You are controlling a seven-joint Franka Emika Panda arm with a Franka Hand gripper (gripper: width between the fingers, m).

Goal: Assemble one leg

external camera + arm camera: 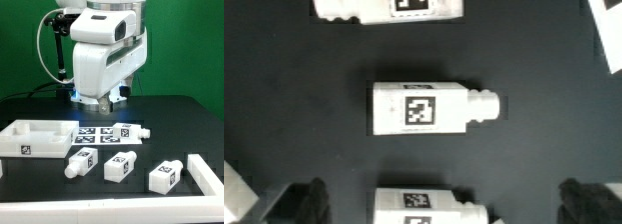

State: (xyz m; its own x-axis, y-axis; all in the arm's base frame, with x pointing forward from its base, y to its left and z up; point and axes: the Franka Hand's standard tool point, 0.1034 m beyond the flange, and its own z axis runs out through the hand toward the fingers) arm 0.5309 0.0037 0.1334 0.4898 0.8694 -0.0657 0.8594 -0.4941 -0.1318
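Observation:
Three white legs with black tags lie on the black table in the wrist view: one in the middle (pixel 429 108), one at an edge (pixel 393 8), and one (pixel 429 205) showing between my two fingers. My gripper (pixel 443 212) is open wide and empty, with dark fingers (pixel 304 202) far apart on either side of that leg and not touching it. In the exterior view the gripper (pixel 100 100) hangs above the back of the table. Three legs (pixel 80 161) (pixel 120 166) (pixel 166 176) lie in a row at the front. The white square tabletop (pixel 30 137) lies at the exterior view's left.
A white piece with several tags and a stub end (pixel 108 131) lies behind the row of legs. Another white part (pixel 207 170) sits at the exterior view's right edge. A green wall stands behind the arm.

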